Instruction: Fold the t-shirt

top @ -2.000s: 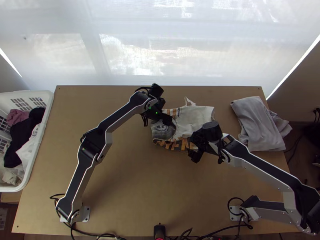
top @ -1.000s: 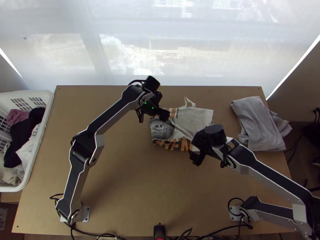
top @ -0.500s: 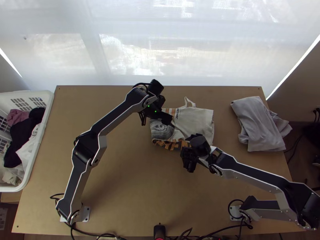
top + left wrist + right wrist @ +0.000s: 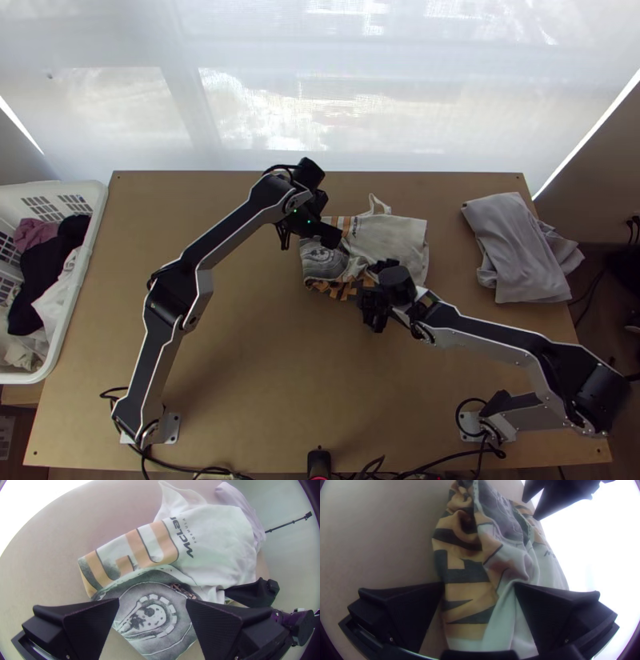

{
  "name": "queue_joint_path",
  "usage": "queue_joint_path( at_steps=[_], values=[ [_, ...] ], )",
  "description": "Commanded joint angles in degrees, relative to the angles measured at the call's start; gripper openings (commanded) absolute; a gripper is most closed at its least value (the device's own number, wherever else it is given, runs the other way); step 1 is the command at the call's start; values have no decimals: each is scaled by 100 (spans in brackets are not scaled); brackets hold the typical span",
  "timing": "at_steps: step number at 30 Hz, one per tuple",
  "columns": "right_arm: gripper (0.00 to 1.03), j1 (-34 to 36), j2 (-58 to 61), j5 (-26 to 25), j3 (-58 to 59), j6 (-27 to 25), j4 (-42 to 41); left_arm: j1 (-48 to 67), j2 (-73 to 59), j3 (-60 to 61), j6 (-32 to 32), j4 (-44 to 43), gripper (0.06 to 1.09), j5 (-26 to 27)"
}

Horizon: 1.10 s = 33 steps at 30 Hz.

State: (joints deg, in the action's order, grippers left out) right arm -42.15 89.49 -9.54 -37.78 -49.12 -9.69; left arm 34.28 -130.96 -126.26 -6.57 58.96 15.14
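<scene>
- Well, the t-shirt [image 4: 392, 238] lies on the bench [image 4: 240, 344], a little beyond its middle, between the two arms' working ends. It is partly folded over itself: the white part is fairly flat, the grey printed part lies at the robot's left, and the orange-and-dark lettered part is rumpled along the near side. A narrow loop of cloth sticks out at the far side.
- The left end effector [image 4: 326, 232] is over the t-shirt's left part. Its two fingers [image 4: 90, 623] stand wide apart with the grey print in view between them, so it is released and grips nothing. Whether its tips touch the cloth, I cannot tell.
- The right end effector [image 4: 374, 294] is at the near side of the t-shirt, by the lettering. It is released too: its fingers [image 4: 410, 613] are spread, and creased orange, dark and white cloth shows between them, ungripped.
- Farther to the right, a grey cloth [image 4: 520, 248] lies folded in layers on the bench, apart from the t-shirt.
- At the far left, beside the bench, a white laundry basket [image 4: 98, 210] holds purple [image 4: 35, 232], black [image 4: 44, 280] and white clothes [image 4: 60, 292].
</scene>
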Motion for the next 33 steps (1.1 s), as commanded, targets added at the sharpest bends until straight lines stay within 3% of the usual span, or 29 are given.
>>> queue_joint_path(
  at_steps=[1,12,14,15,16,19,28,33],
  values=[
    [98,207,411,-171,-177,-317,-498,-36,17,5,24,28,103,-2],
    [98,234,1088,-408,-669,-370,-832,-97,26,5,50,63,103,7],
    [94,260,1272,-426,-836,-352,-832,-97,35,5,59,63,103,7],
    [86,278,1343,-426,-907,-335,-824,-97,44,5,59,63,103,7],
    [70,295,1387,-426,-959,-335,-824,-97,61,5,59,72,103,7],
    [5,383,1483,-426,-1074,-335,-780,-97,132,5,59,116,103,7],
    [3,682,596,-470,-1232,474,-59,-282,501,13,59,327,103,7],
    [3,805,-362,-470,-1504,553,205,-431,677,13,59,423,103,16]
  ],
)
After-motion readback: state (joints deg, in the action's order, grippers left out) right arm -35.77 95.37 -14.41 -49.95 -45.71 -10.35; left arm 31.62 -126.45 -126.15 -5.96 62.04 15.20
